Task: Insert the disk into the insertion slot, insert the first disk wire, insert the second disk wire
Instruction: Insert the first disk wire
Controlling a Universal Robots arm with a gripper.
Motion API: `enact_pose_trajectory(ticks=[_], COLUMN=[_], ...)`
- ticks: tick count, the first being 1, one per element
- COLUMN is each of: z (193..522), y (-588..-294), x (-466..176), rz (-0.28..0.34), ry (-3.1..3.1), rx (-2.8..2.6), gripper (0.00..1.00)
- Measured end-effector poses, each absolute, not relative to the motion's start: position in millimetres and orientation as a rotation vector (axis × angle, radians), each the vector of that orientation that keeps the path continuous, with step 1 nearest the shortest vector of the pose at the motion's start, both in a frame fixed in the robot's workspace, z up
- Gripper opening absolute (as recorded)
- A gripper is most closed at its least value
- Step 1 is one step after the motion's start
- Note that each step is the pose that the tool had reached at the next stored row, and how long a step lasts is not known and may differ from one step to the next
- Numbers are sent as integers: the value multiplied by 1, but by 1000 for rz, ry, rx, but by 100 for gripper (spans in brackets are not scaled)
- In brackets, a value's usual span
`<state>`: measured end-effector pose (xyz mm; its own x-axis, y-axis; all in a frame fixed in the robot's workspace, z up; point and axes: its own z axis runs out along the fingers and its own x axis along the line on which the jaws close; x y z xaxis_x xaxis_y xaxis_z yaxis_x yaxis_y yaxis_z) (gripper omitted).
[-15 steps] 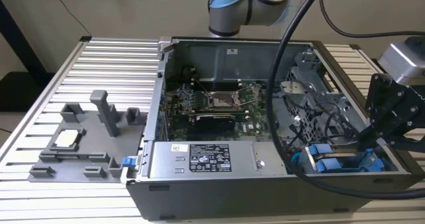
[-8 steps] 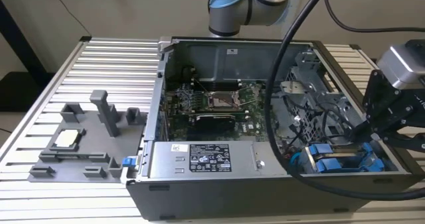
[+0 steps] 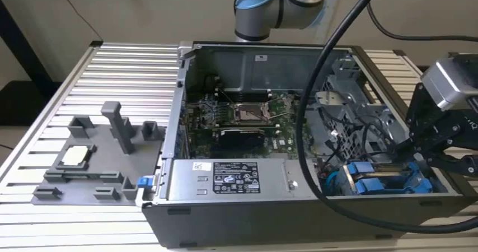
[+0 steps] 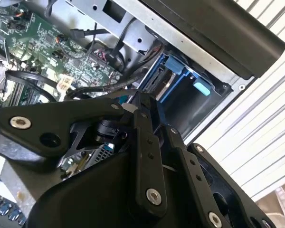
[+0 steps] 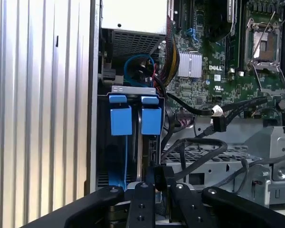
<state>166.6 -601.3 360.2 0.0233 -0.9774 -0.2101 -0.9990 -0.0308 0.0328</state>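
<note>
The disk sits in the insertion slot at the case's front corner on the exterior view's right, its blue carrier tabs pointing inward. A second blue tab sits beside it. My gripper hangs over the slot's outer end, fingers drawn together. In both wrist views the fingertips pinch something small and dark behind the carrier. A blue and white bit shows at the gripper tips. Exactly what is pinched is partly hidden.
The open computer case lies on a slatted table. Inside are the motherboard and the labelled power-supply box. Loose black cables with connectors cross the metal cage. A grey fixture tray lies at the exterior view's left.
</note>
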Motion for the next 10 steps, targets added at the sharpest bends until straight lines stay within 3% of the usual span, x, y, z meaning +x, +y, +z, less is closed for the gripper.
enact_pose_trajectory(ticks=[10], z=[354], y=[-602], x=[170], rz=[295], ry=[2078], rx=[-2136], gripper=[19])
